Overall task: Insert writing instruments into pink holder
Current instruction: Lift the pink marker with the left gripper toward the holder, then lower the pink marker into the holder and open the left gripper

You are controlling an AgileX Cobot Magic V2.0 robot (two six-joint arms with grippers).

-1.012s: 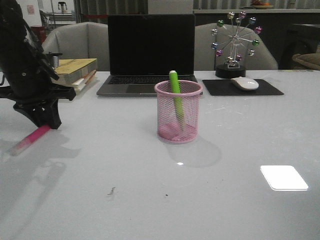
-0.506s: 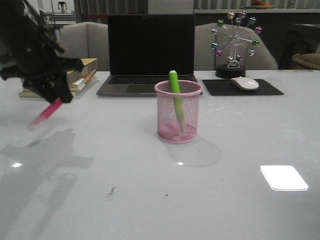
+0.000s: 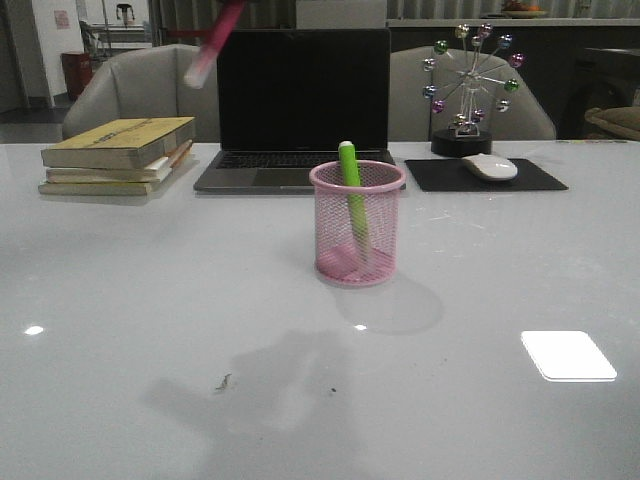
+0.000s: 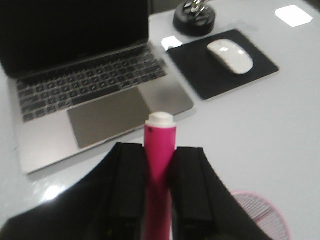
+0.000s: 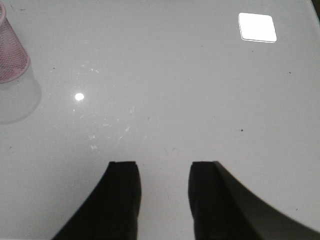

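Magenta highlighter (image 4: 160, 150), a smooth thick barrel with a pale rounded tip, sits clamped between the left gripper's (image 4: 159, 195) flat black fingers (image 4: 129, 190), raised high above the glossy white table (image 3: 150, 300). Just below and beside that gripper shows the pink wire-mesh holder (image 3: 357, 222), round and slightly tapered, with the green highlighter (image 3: 352, 195) leaning inside. Beyond lie a grey laptop (image 4: 90, 85) and a white mouse (image 4: 230, 55) on a black mat (image 4: 222, 70). The right gripper (image 5: 164, 192) hangs parted and empty over bare tabletop.

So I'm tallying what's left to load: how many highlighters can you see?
2. The green highlighter stands tilted inside the pink holder. The magenta highlighter is clamped in the left gripper, high above the table. None seem hidden.
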